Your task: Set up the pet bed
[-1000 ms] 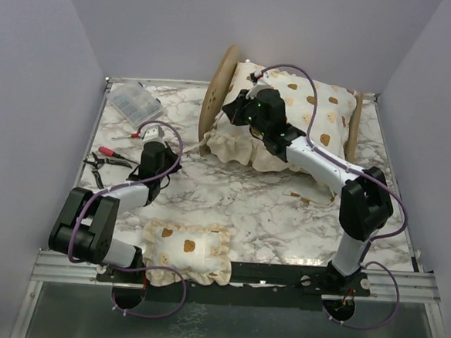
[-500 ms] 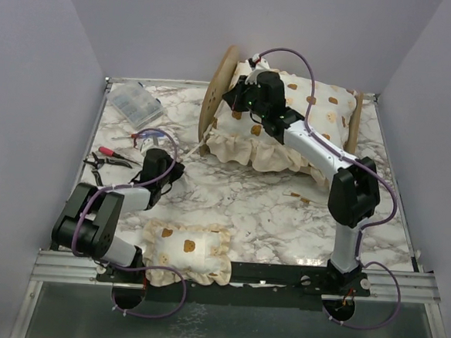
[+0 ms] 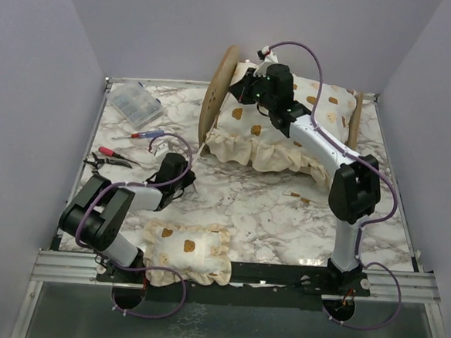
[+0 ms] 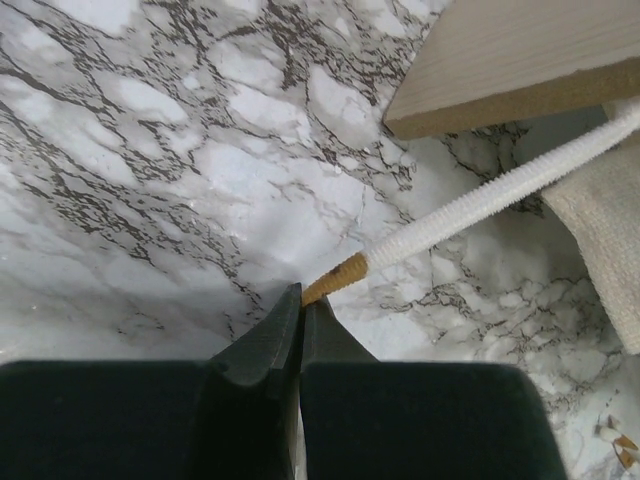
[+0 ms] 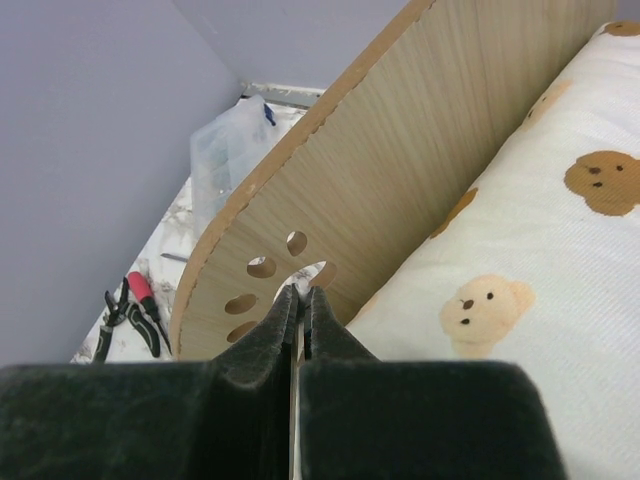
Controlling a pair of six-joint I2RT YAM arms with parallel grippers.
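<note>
The pet bed stands at the back of the table, its rounded headboard (image 3: 218,87) on the left and its low footboard (image 3: 355,124) on the right. A bear-print ruffled cushion (image 3: 290,131) lies on it and hides the base. My right gripper (image 3: 240,89) is shut on a white cord, with its tips (image 5: 301,292) just in front of the paw-print cutout (image 5: 262,267) in the headboard (image 5: 420,150). My left gripper (image 3: 187,180) sits low on the table in front of the bed. It (image 4: 301,295) is shut on the tan end of the white cord (image 4: 480,200) that runs toward the bed frame (image 4: 520,60).
A small bear-print pillow (image 3: 187,251) lies at the near edge by the left arm's base. A clear plastic box (image 3: 135,105), pliers (image 3: 102,160) and a red-handled tool (image 3: 146,135) lie at the left. Walls enclose three sides of the table.
My right gripper has travelled from over the cushion back and up to the headboard. My left gripper has slid right and nearer, away from the tools.
</note>
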